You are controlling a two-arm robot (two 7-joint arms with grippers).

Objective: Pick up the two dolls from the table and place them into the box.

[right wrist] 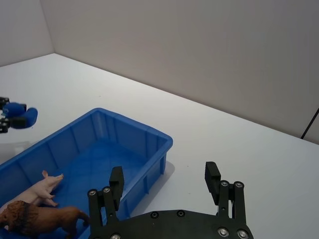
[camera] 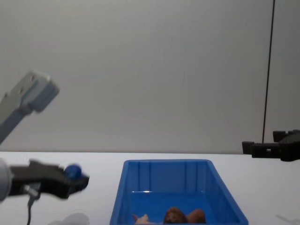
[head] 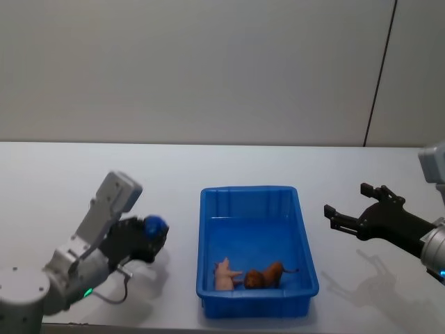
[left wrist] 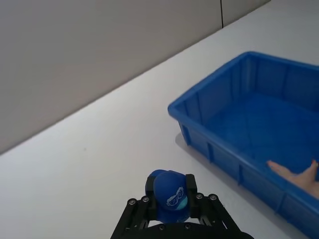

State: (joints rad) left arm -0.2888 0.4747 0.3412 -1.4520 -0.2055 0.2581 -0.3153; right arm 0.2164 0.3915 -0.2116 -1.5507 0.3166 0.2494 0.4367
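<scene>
I count three figurines and one box on my screens. Two of them lie inside the blue box (head: 256, 249) at its near end: a brown lion (head: 265, 277) and, touching it on its left, a pink pig (head: 224, 274). The third is the blue doll (head: 155, 225), and it is not in the box.

My left pincer (head: 149, 238) has the blue doll pinched between its black fingers (left wrist: 191, 185). From the left wrist camera I see the doll's rounded blue head sticking up out of the grip, with a pale printed mark on its front. The pincer hangs above the white bench (head: 62, 188), just to the left of the box's left wall and clear of it; in the chest view it sits lower than the box rim's level on screen, with its shadow on the bench below.

My right pincer (head: 354, 209) is spread wide and holds nothing. It hovers over the bench to the right of the box, well apart from the rim, fingers pointing toward the box. From the right wrist camera I see both fingers (right wrist: 116, 181) far apart, with the box's far right corner between and beyond them, and the lion and pig lying side by side on the box floor.
</scene>
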